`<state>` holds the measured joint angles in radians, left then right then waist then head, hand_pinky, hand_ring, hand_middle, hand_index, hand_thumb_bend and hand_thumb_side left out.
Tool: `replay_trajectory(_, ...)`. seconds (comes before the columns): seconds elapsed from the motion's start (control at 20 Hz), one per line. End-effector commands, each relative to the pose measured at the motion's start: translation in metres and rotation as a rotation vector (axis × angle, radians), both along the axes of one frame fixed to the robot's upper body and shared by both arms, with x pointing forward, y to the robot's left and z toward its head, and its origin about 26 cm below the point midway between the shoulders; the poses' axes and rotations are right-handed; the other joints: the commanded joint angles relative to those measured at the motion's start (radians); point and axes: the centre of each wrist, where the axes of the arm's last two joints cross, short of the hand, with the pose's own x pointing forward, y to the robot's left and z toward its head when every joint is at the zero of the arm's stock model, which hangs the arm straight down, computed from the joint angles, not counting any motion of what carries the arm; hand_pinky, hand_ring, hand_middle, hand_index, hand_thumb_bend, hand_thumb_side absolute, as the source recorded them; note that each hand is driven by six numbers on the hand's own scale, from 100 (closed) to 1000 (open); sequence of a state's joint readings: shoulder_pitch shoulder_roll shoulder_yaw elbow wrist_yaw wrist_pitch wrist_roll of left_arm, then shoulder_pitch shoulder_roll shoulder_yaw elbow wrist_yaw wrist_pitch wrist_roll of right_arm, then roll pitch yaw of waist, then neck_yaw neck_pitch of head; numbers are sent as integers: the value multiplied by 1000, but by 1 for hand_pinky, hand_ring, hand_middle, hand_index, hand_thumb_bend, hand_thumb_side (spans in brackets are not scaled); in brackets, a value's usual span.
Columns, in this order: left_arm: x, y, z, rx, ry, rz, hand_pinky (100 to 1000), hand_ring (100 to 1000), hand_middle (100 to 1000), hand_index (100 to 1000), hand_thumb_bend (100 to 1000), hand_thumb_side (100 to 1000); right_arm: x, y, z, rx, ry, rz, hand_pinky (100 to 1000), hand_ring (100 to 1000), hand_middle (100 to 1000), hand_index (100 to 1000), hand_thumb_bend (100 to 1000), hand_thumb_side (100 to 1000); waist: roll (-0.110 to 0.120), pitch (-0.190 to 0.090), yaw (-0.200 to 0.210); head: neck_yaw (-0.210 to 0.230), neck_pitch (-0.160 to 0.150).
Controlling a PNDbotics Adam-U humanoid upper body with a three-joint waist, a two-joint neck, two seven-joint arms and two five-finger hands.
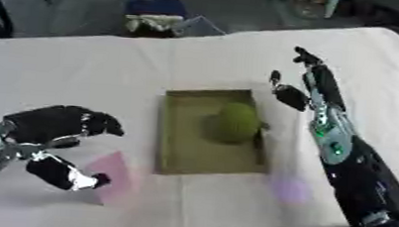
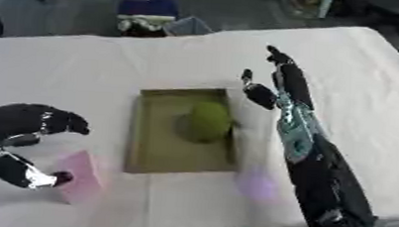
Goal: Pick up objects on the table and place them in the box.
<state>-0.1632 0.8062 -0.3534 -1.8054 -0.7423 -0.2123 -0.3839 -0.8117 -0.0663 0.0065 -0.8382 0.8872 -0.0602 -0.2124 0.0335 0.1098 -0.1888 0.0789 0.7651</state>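
We see the left hand only from the wrist on, its arm cut by the left edge, and its thumb covers one corner of the pink block. The right arm runs out at the lower right corner. Inside the box a green rounded object is too blurred for us to name. A faint purple patch on the table has no outline we can make out. Coloured shapes beyond the table's near edge stay unreadable.
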Motion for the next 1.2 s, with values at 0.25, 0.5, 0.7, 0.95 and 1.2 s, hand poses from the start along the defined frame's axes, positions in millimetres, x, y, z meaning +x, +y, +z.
replay_trajectory(0.25,-3,2,-4,9,52,-7,864,832,852,918,414,787,5,-6,15,-7,-40,-11,780,937,788,968,180,454,-3,-13,4,-1,5)
replay_trajectory(0.5,-6,0,0,-8,78,-15,865,829,847,917,435,830,5,-6,14,-8,-38,-12,780,937,789,968,181,453,-5,-15,5,-3,5)
replay_trajectory(0.7,-8,0,9,-23,69,-18,864,830,847,916,485,843,5,-6,14,-9,-37,-14,780,937,788,968,180,453,-5,-17,6,-3,5)
replay_trajectory(0.95,-10,0,9,4,88,-32,861,829,846,915,557,838,5,-7,13,-10,-34,-14,780,937,789,968,181,454,-6,-17,7,-2,5)
replay_trajectory(1.2,-9,0,7,35,93,-33,861,832,850,918,533,814,5,-6,13,-9,-34,-12,780,937,788,968,181,454,-7,-16,8,-2,5)
